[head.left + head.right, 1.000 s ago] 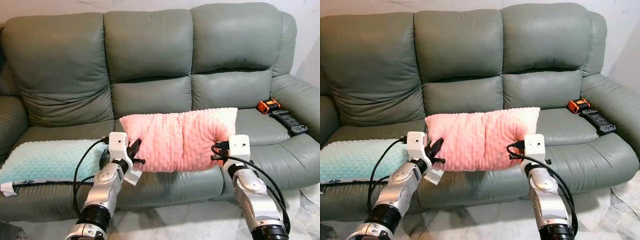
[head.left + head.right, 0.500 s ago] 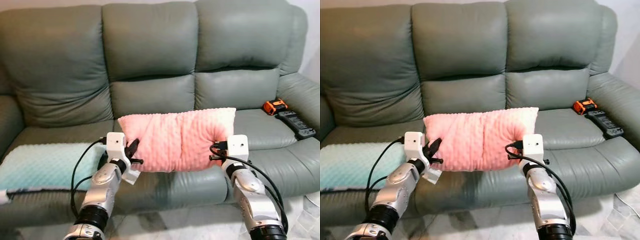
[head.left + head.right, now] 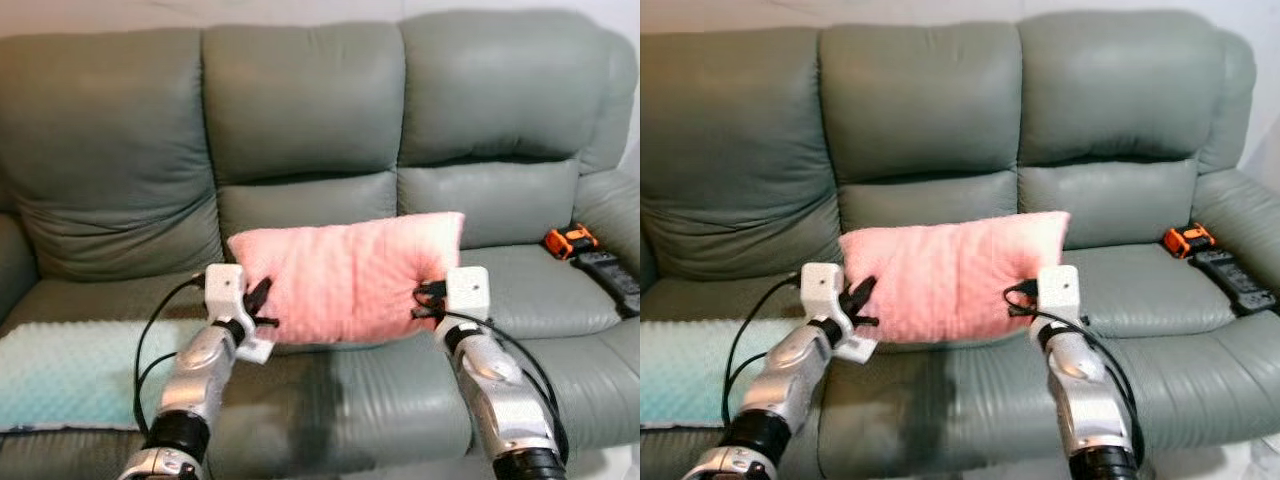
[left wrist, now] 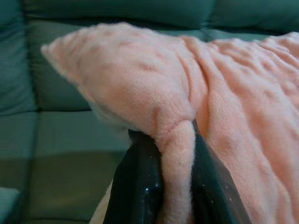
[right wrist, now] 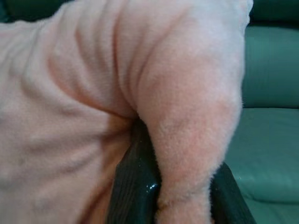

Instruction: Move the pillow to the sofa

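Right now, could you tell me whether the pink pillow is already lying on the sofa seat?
No, the pink pillow hangs above the sofa seat, pinched at its ends by the left gripper and right gripper.

Before us we see a grey-green leather three-seat sofa (image 3: 300,130) with plump back cushions and padded armrests. On its left seat cushion we find a pale mint dotted fleece pillow (image 3: 70,370) lying flat. On the right seat cushion, near the armrest, lie a small orange-and-black device (image 3: 1188,240) and, just beside it, a long black power strip (image 3: 1230,278).
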